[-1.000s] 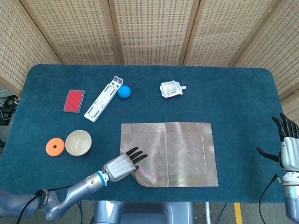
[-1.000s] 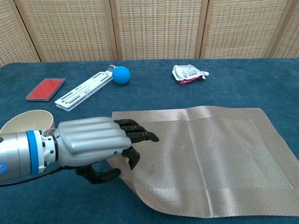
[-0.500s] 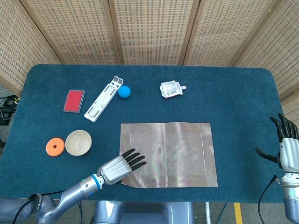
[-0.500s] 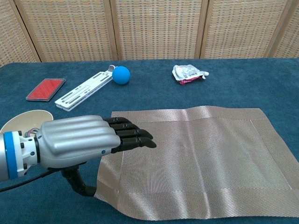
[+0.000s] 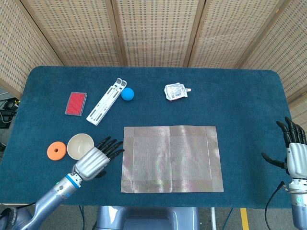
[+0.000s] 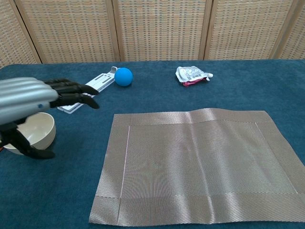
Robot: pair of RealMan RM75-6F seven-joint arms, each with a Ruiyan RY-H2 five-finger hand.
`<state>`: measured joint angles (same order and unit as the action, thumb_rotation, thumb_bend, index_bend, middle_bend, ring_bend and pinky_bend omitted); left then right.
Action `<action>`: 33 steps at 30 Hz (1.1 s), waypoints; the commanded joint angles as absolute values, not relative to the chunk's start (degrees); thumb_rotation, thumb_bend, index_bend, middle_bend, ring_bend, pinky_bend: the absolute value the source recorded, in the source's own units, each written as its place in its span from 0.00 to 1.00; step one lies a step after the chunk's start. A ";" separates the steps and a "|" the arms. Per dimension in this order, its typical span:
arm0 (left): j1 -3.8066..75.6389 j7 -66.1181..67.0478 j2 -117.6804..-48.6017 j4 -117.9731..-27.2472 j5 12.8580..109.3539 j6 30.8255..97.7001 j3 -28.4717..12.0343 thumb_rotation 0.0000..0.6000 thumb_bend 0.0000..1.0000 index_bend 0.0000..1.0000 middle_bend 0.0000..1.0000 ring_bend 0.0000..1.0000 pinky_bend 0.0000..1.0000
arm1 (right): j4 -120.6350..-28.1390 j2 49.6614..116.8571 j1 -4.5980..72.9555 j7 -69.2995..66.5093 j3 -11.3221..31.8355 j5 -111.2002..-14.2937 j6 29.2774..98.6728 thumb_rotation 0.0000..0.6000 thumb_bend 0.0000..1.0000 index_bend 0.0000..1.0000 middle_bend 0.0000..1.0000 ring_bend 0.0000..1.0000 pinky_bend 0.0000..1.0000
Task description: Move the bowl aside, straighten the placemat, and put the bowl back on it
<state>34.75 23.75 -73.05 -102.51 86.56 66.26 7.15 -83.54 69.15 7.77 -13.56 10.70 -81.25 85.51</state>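
Note:
The woven tan placemat (image 5: pixel 171 158) (image 6: pixel 200 164) lies flat and square to the table's front edge, with a slight ripple near its far edge. A cream bowl (image 5: pixel 80 146) (image 6: pixel 34 132) stands upright on the blue cloth just left of the mat. My left hand (image 5: pixel 93 160) (image 6: pixel 33 102) hovers open between bowl and mat, fingers spread, holding nothing. It is off the mat, close to the bowl. At the table's right front edge my right hand (image 5: pixel 296 153) stays open and idle; the chest view does not show it.
An orange disc (image 5: pixel 56 150) sits left of the bowl. Further back lie a red card (image 5: pixel 76 103) (image 6: pixel 46 90), a white plastic rail (image 5: pixel 106 101) (image 6: pixel 86 96), a blue ball (image 5: pixel 127 94) (image 6: pixel 123 76) and a crumpled pouch (image 5: pixel 176 91) (image 6: pixel 191 75).
My left hand let go of the mat's near-left corner and moved left toward the bowl. The lifted corner now lies flat and the mat sits squared.

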 commanded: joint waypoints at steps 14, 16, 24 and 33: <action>23.76 12.85 -71.80 -89.47 84.86 73.67 8.05 1.00 0.23 0.46 0.00 0.00 0.00 | -83.04 70.64 8.40 -10.91 9.89 -81.76 84.72 1.00 0.23 0.15 0.00 0.00 0.00; 23.21 12.03 -71.95 -88.48 84.86 73.55 7.89 1.00 0.25 0.47 0.00 0.00 0.00 | -83.05 70.71 8.42 -10.78 9.86 -81.76 84.70 1.00 0.23 0.15 0.00 0.00 0.00; 23.07 10.08 -74.37 -83.85 84.28 71.13 6.48 1.00 0.33 0.52 0.00 0.00 0.00 | -83.27 70.75 8.47 -10.79 9.73 -82.00 84.74 1.00 0.23 0.15 0.00 0.00 0.00; 23.43 10.15 -76.84 -80.68 84.15 67.71 5.63 1.00 0.35 0.52 0.00 0.00 0.00 | -83.42 70.56 8.32 -10.97 9.74 -81.98 85.00 1.00 0.23 0.15 0.00 0.00 0.00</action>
<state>23.48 10.15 -76.71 -80.81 84.23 67.83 5.71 -83.42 70.56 8.32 -10.98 9.74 -81.98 85.00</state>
